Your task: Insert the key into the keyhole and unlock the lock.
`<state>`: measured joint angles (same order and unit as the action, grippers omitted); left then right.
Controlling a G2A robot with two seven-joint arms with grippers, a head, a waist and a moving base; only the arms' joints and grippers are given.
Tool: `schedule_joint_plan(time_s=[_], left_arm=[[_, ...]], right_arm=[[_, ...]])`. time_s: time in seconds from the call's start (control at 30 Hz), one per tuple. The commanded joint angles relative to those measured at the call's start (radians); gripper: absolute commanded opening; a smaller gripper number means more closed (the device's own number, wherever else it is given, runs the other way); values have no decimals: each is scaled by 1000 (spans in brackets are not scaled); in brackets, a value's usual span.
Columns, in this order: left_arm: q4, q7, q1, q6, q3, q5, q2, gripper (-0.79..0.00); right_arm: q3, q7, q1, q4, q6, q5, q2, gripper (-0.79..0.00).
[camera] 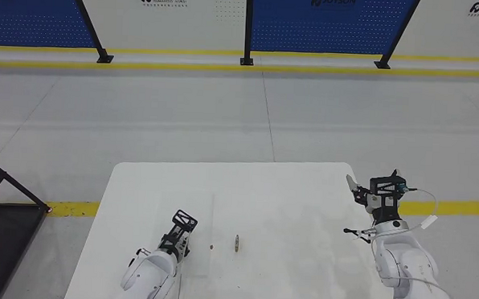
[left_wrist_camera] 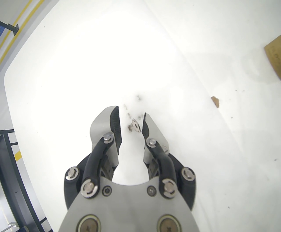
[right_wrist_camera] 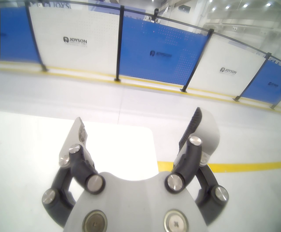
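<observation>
A small silver key (left_wrist_camera: pixel 134 126) lies on the white table (camera: pixel 285 200), between the fingers of my left gripper (left_wrist_camera: pixel 131 112), nearer one pad. That gripper (camera: pixel 182 227) is open and low over the table's near left part. A brass-coloured lock (camera: pixel 236 243) lies at the table's middle front, and its corner (left_wrist_camera: pixel 274 58) shows in the left wrist view. My right gripper (right_wrist_camera: pixel 138 115) stands open and holds nothing, over the table's far right corner (camera: pixel 365 191).
A small brown scrap (left_wrist_camera: pixel 215 102) lies on the table between the left gripper and the lock (camera: pixel 211 247). A dark rack (camera: pixel 3 220) stands off the table's left side. Blue and white barrier panels (camera: pixel 245 21) line the floor behind.
</observation>
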<state>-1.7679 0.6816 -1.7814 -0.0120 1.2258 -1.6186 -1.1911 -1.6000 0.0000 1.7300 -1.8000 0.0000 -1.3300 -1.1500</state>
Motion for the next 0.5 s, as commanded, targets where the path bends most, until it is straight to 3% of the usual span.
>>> schedule_joint_plan(time_s=[0.0, 0.2, 0.47], left_arm=[[-1, -1, -1, 3, 3, 2, 0, -582], [-2, -5, -2, 5, 8, 2, -1, -705], [-18, -7, -12, 8, 18, 2, -1, -785]], right_arm=[[0, 0, 0, 0, 0, 0, 0, 0], [0, 0, 0, 0, 0, 0, 0, 0], [0, 0, 0, 0, 0, 0, 0, 0]])
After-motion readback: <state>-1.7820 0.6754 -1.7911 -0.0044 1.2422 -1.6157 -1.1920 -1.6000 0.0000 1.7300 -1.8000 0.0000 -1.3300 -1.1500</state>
